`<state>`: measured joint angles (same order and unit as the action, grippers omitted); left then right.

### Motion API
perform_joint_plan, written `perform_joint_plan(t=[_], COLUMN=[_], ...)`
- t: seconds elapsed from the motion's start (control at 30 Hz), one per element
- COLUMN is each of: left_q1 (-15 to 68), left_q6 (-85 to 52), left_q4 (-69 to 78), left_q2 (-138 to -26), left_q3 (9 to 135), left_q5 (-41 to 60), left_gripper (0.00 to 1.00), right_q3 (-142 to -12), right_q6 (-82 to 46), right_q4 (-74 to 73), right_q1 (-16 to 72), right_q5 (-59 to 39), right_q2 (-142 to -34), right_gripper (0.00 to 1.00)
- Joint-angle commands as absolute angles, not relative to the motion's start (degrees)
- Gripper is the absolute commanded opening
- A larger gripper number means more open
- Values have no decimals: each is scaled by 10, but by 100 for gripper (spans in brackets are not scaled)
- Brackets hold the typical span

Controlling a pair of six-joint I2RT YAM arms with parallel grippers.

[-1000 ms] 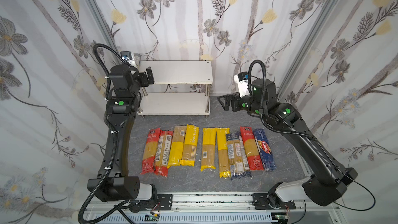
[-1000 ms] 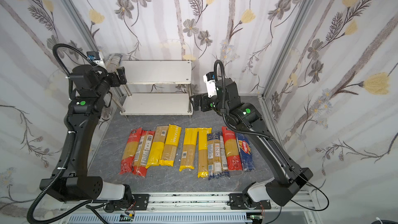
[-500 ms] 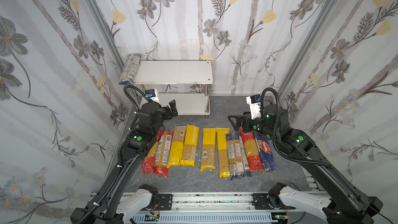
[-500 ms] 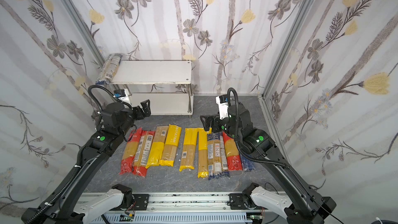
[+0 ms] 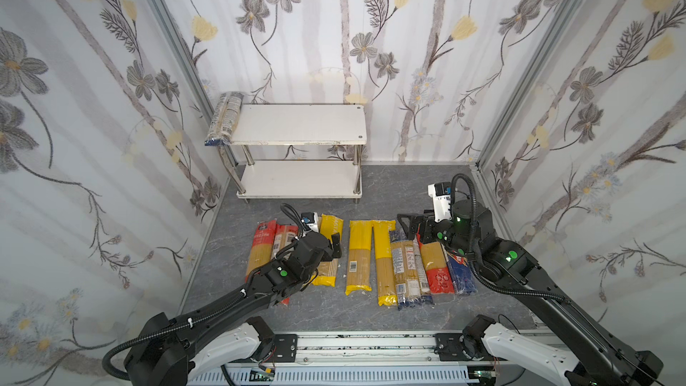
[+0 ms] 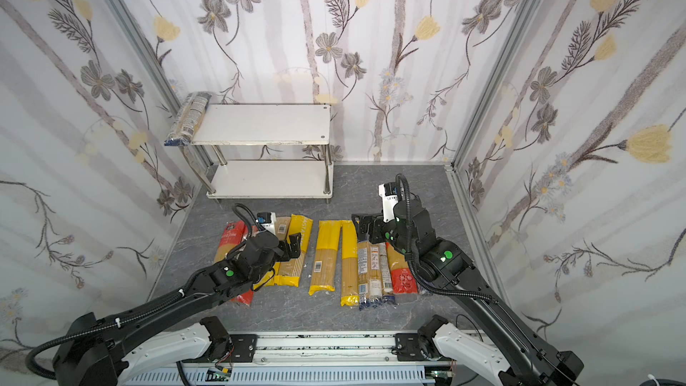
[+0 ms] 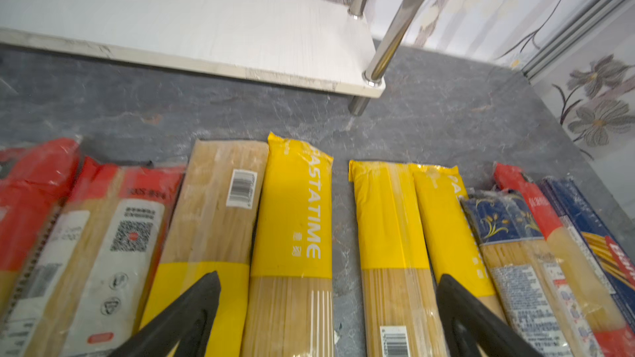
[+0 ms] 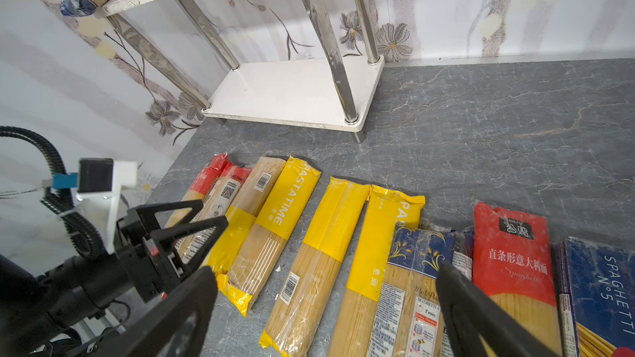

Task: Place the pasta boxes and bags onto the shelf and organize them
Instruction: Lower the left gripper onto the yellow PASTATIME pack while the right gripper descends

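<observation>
While both arms hang low over the grey marbled tabletop (image 5: 408, 187), neither holds anything. The left gripper (image 7: 328, 276) has its fingers spread wide. In its wrist view they stand above the left half of the row, either side of the yellow "PASTATIME" pack (image 7: 292, 221) and the yellow pack (image 7: 388, 221) just right of it. Whether they touch the plastic cannot be told. The right gripper (image 8: 326, 269) is likewise released and empty, and sits over the far ends of the blue-ended clear packs (image 5: 406, 269) and the red pack (image 5: 438, 269) towards the right of the row. The dark blue Barilla pack (image 5: 460, 272) lies at the right end, touching that red one, and two red-ended packs (image 5: 260, 246) close the left end. All of these lie side by side, lengthwise from near to far, just in front of the shelf (image 5: 297, 124), which stands at the far left against the wall. One dark-blue-ended pack (image 5: 224, 118) lies along the left edge of its top board, overhanging that edge.
</observation>
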<state>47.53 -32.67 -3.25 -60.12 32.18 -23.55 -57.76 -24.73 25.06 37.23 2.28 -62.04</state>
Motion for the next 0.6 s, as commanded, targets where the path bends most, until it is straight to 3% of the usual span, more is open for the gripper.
perform_joint_plan(t=[0.0,0.57], left_q1=[493,514], left_q6=[-402,-453], left_q4=[14,29], left_q2=[-620,-758], left_q3=[297,274], left_q5=[-269,-247], left_gripper=[100,100], right_q3=[-562,-541], right_q6=[-270,-283], right_q4=[218,184], right_q1=[373,374], right_q5=[34,29], right_q2=[-620,-656], right_gripper=[100,100])
